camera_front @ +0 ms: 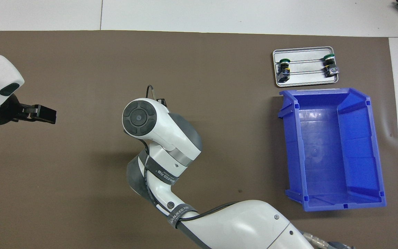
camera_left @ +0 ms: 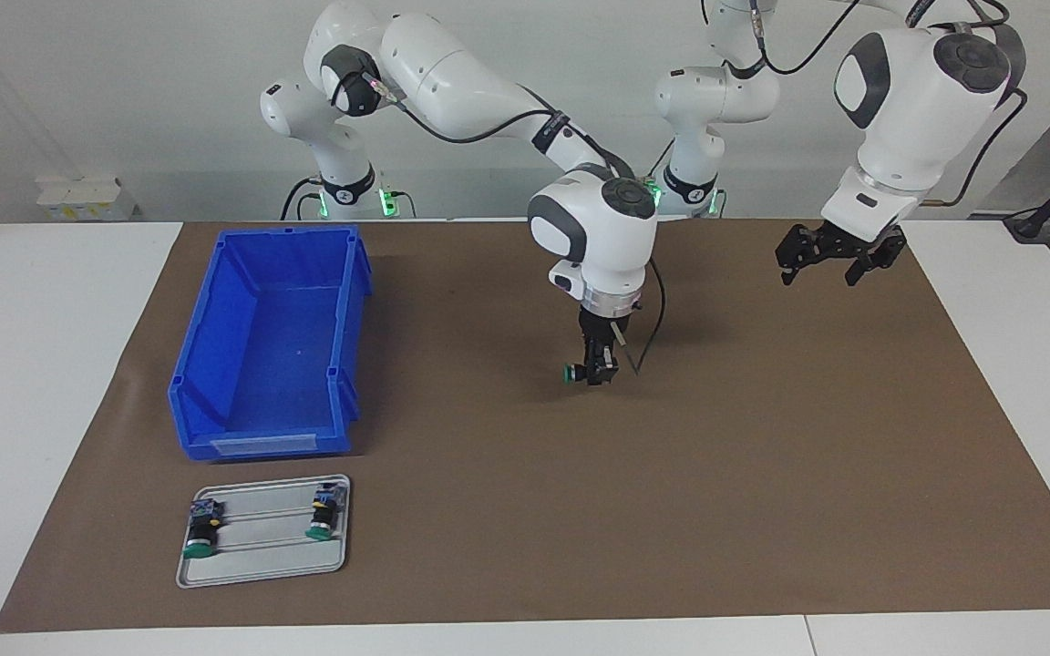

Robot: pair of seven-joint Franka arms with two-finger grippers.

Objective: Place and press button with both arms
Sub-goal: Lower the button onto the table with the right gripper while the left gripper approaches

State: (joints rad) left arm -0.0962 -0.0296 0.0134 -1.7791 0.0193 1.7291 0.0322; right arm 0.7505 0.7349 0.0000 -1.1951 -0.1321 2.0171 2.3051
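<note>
At the middle of the brown mat, my right gripper (camera_left: 598, 372) points straight down and is shut on the button (camera_left: 569, 372). The button lies sideways in the grip, its green cap sticking out toward the right arm's end of the table. It is just above or on the mat; I cannot tell which. In the overhead view the right arm's wrist (camera_front: 143, 119) hides both the fingers and the button. My left gripper (camera_left: 818, 271) (camera_front: 45, 114) hangs open and empty in the air over the mat at the left arm's end, well apart from the button.
A blue bin (camera_left: 261, 445) (camera_front: 290, 138) stands empty toward the right arm's end of the mat. Farther from the robots than the bin lies a metal tray (camera_left: 261, 551) (camera_front: 306, 79) holding two green-capped switches (camera_left: 200, 533) (camera_left: 323, 515).
</note>
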